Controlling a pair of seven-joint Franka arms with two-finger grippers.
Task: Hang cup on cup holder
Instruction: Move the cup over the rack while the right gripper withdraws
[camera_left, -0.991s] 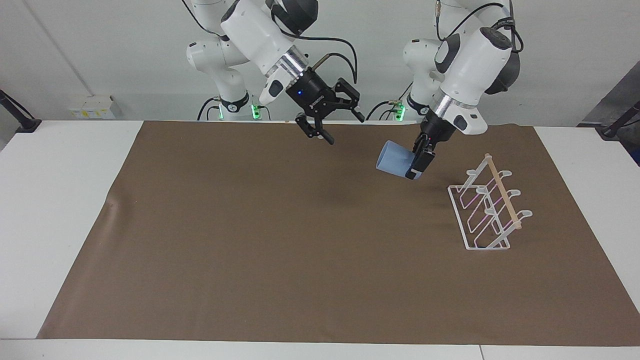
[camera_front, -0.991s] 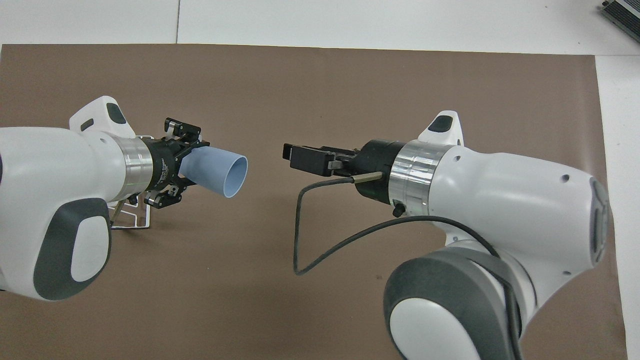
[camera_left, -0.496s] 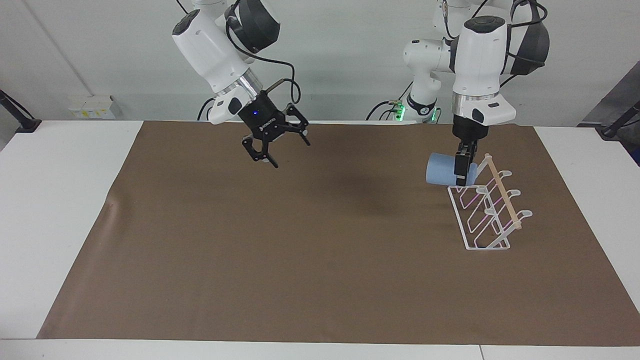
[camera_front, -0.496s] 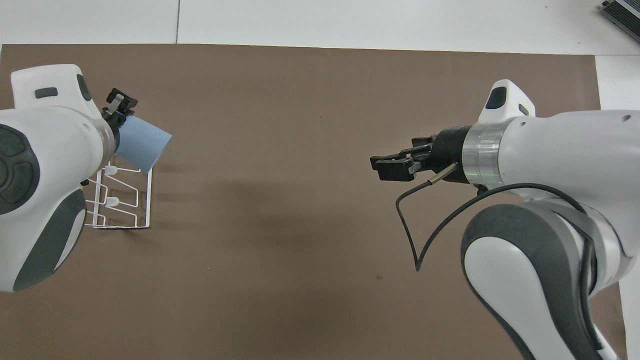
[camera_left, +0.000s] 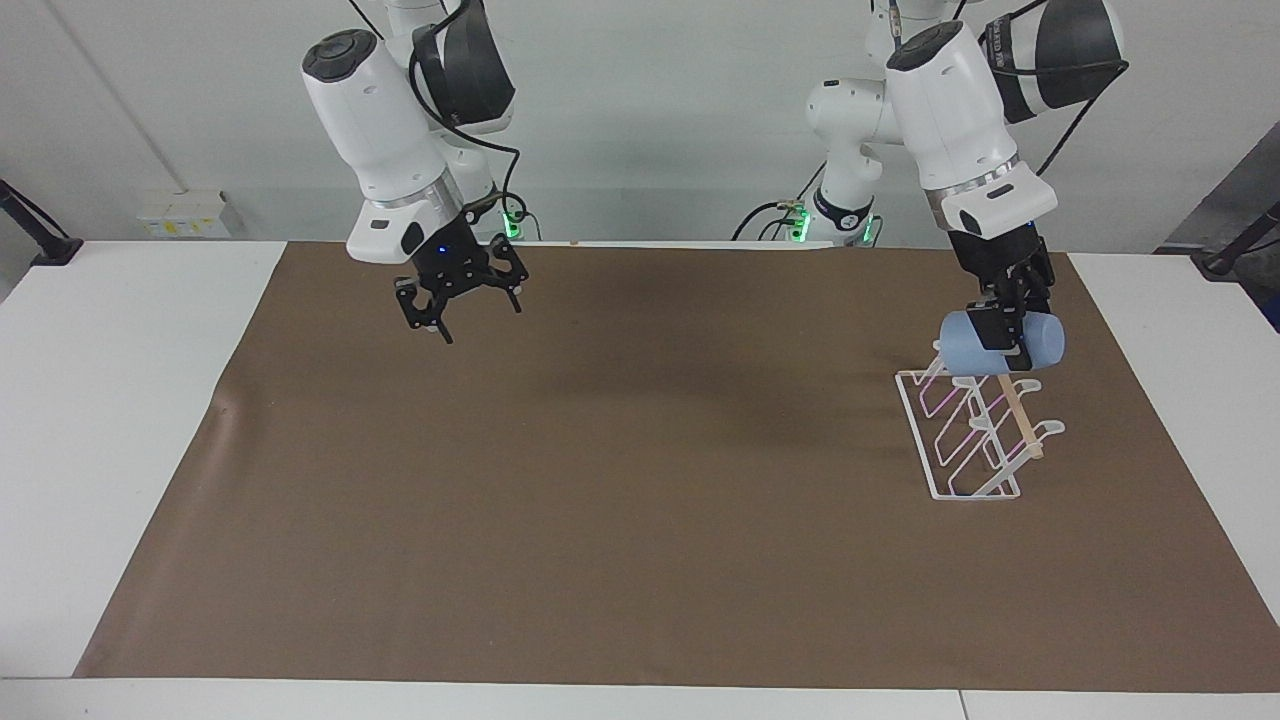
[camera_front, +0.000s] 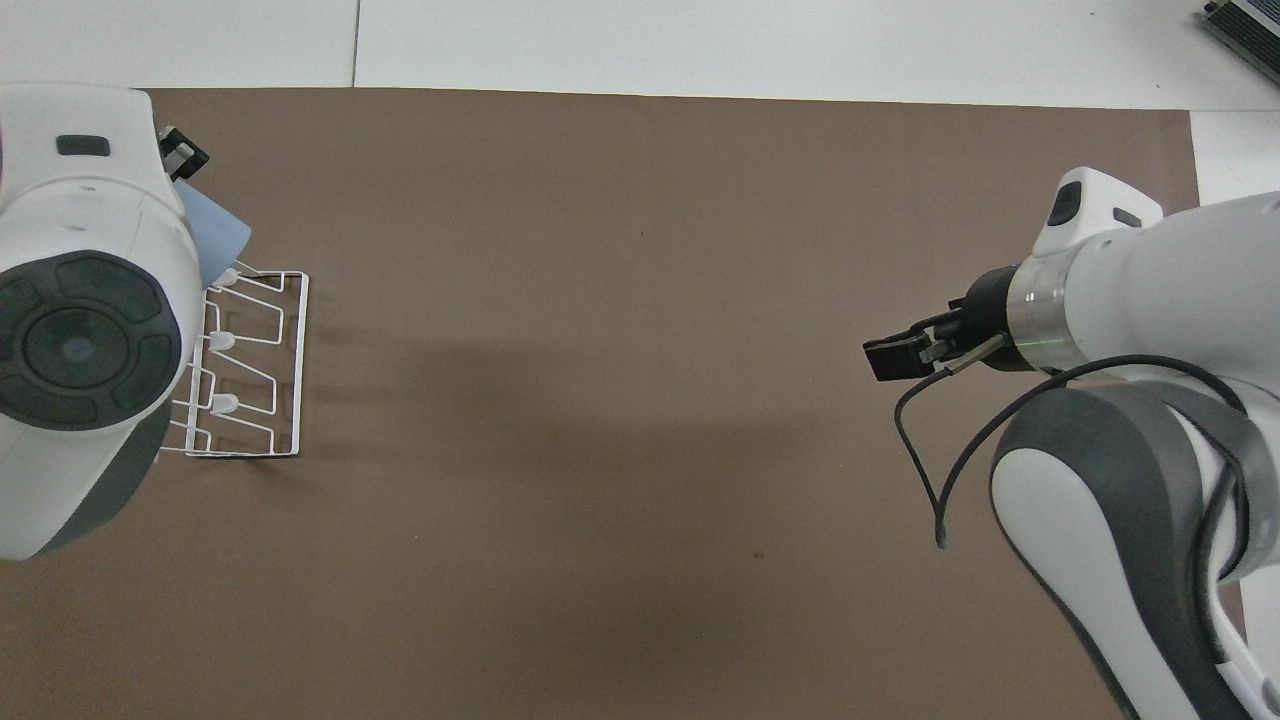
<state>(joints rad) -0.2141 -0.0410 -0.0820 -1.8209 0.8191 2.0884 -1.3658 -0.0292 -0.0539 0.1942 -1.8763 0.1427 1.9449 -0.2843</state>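
Observation:
The light-blue cup (camera_left: 962, 346) lies on its side in my left gripper (camera_left: 1004, 334), which is shut on it. They hang over the end of the cup holder (camera_left: 968, 440) farther from the robots, above the wooden rod and the pegs. I cannot tell whether the cup touches the rack. In the overhead view the left arm hides most of the cup (camera_front: 218, 236); the cup holder (camera_front: 262, 372) shows beside it. My right gripper (camera_left: 458, 308) is open and empty, up over the mat toward the right arm's end; it also shows in the overhead view (camera_front: 893, 356).
A brown mat (camera_left: 600, 500) covers most of the white table (camera_left: 120, 400). A grey device (camera_front: 1245, 25) sits at the table's corner farthest from the robots, at the right arm's end. A black cable (camera_front: 930, 470) loops from the right wrist.
My left gripper has carried the cup from over the mat's middle to over the cup holder and turned it. My right gripper has drawn back toward its own end of the table.

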